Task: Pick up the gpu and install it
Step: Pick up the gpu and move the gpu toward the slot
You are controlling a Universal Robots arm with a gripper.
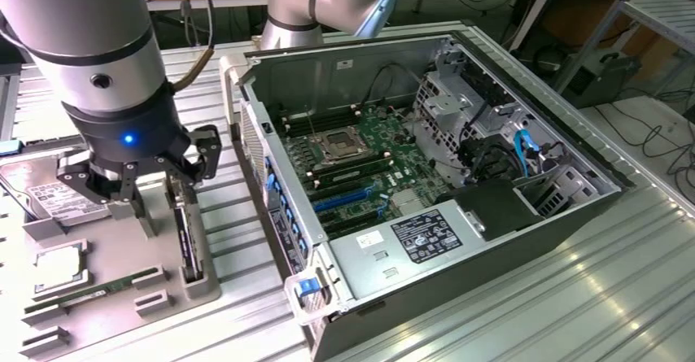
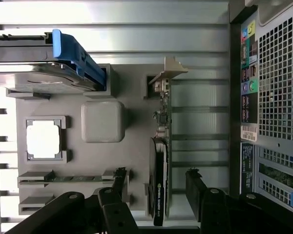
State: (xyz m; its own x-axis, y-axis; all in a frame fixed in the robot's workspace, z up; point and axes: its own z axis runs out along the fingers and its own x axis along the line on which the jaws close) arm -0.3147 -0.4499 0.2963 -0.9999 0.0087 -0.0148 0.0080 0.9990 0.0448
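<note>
The gpu (image 2: 162, 146) is a thin black card standing on edge in a slot of the grey holder tray (image 2: 103, 146), its pale metal bracket (image 2: 168, 72) at one end. In the exterior view the gpu (image 1: 188, 240) stands at the tray's edge nearest the computer case. My gripper (image 2: 156, 178) hovers just above the card and is open; one black fingertip (image 2: 119, 174) is on each side of it, not touching. From outside, the gripper (image 1: 163, 195) hangs low over the tray under the arm's blue light.
The open computer case (image 1: 456, 69) lies at the exterior view's right, with the motherboard and blue slots (image 1: 342, 201) exposed. The tray also holds a hard drive (image 2: 39, 83) with a blue handle (image 2: 73, 53), a processor (image 2: 44, 139) and a green memory stick (image 2: 71, 178). Slatted metal table (image 1: 608, 297).
</note>
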